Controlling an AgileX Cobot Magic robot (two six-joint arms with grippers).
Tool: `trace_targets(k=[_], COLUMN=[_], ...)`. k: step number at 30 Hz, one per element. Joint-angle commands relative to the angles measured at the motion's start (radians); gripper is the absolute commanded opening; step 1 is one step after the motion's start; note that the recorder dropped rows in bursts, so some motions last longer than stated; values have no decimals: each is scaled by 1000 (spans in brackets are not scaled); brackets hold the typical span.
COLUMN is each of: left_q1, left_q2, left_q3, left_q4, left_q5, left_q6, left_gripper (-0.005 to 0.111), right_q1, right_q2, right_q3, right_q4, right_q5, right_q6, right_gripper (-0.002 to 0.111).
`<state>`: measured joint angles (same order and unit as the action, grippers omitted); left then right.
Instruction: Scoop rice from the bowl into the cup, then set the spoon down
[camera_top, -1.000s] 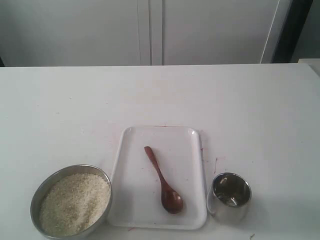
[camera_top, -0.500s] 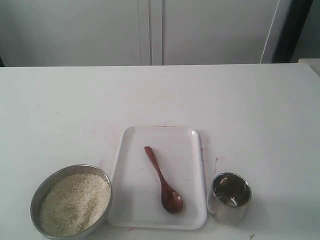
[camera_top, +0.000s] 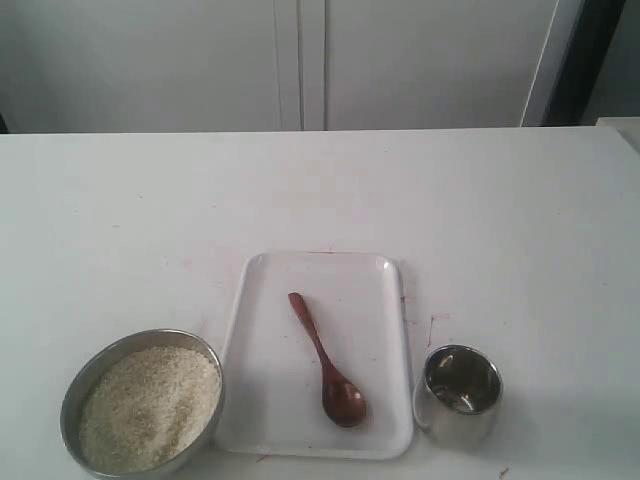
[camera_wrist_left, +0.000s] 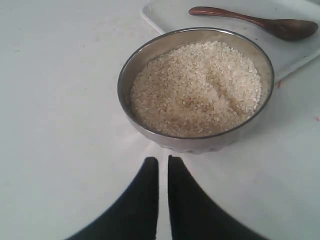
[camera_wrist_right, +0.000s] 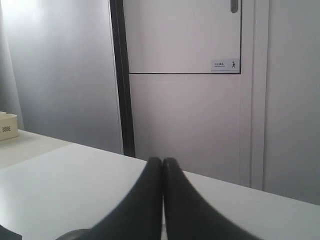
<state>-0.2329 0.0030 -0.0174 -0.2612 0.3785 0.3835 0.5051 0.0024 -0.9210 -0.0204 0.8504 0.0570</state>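
Wooden spoon (camera_top: 326, 362) lies on white tray (camera_top: 372, 300), btw. bowl (camera_top: 72, 395) of rice (camera_top: 150, 405) and steel cup (camera_top: 455, 425). L gripper (camera_wrist_left: 163, 160) pinched together, empty, near bowl. R gripper (camera_wrist_right: 162, 161) clenched, empty, off the table (camera_top: 500, 220). Door sign (camera_wrist_right: 224, 65): text too small to read.

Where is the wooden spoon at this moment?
In the exterior view, the wooden spoon lies on the white tray, between the rice bowl on its left and the steel cup on its right.
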Motion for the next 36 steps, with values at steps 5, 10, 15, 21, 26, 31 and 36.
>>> trace_targets(k=[5,10,15,21,26,31,36], left_q1=[-5,-5,-5,-5,-5,-5,-5], left_q2=[-3,-3,-3,-3,-3,-3,-3], left_q3=[5,5,5,5,5,5,5], left_q4=[-7,-7,-7,-7,-7,-7,-7], left_q5=[3,3,3,3,3,3,3], left_q6=[3,3,3,3,3,3,3], left_gripper=[14,14,14,14,14,14,14], right_q1=[-7,-7,-7,-7,-7,-7,-7], right_q2=[-2,-2,-2,-2,-2,-2,-2], right_q3=[48,204,397,596,740,835,921], right_q4=[-6,122,218,220,247,247,245], right_q5=[38,-175,-436,-499,-591,-688,-791], right_q6=[-5,2,-1,-1,74,81,77], right_gripper=[0,0,0,0,0,0,0])
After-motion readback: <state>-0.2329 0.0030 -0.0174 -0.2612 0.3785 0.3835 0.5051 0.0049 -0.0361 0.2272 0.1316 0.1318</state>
